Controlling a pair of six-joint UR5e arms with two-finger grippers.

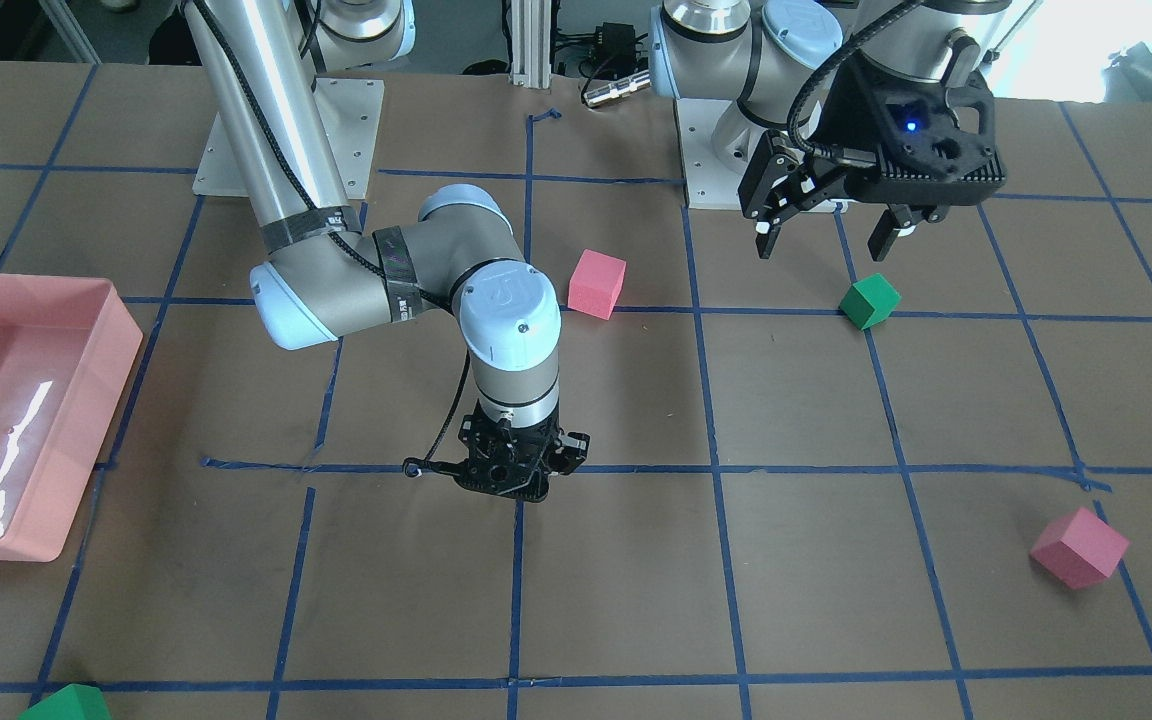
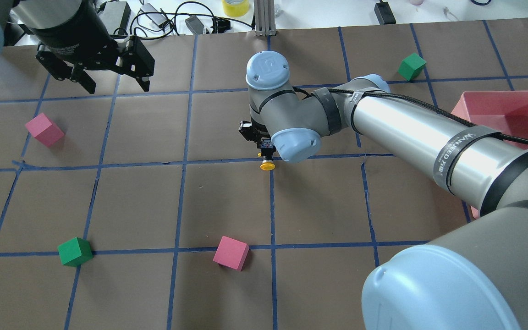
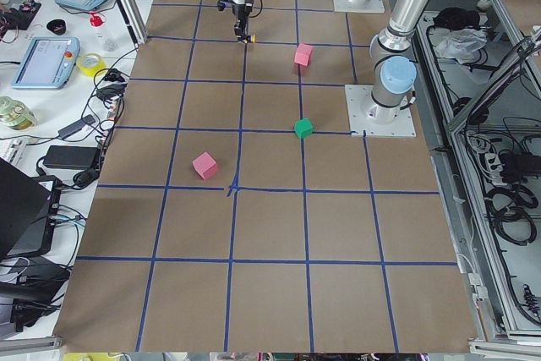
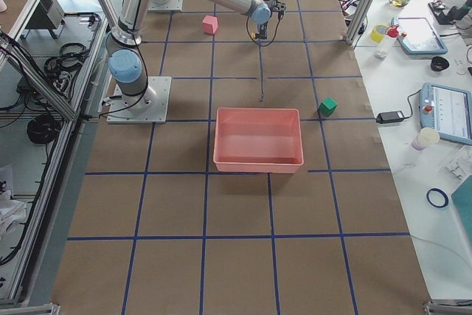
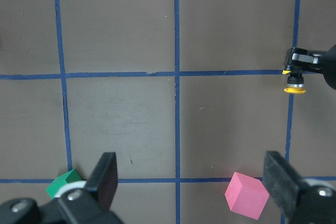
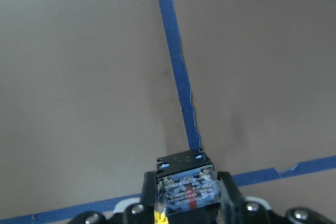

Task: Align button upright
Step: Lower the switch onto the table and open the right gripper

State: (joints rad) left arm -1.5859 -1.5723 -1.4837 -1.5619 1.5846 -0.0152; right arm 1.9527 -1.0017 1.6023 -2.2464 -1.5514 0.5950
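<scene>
The button (image 2: 267,161) has a yellow cap, a black body and a silvery terminal base. My right gripper (image 2: 264,147) is shut on it near the table's middle, just above a blue tape line. The cap points toward the robot's side, so the button lies sideways in the jaws. In the right wrist view its terminal base (image 6: 185,186) sits between the fingers (image 6: 229,193). It also shows in the left wrist view (image 5: 295,83). In the front view the right gripper (image 1: 514,488) hides it. My left gripper (image 2: 108,75) is open and empty, raised over the far left of the table.
Pink cubes (image 2: 231,253) (image 2: 44,129) and green cubes (image 2: 75,251) (image 2: 411,66) are scattered on the brown gridded table. A pink tray (image 2: 470,98) stands at the right under my right arm. The left wrist view shows a pink cube (image 5: 245,194) and a green cube (image 5: 64,183) below it.
</scene>
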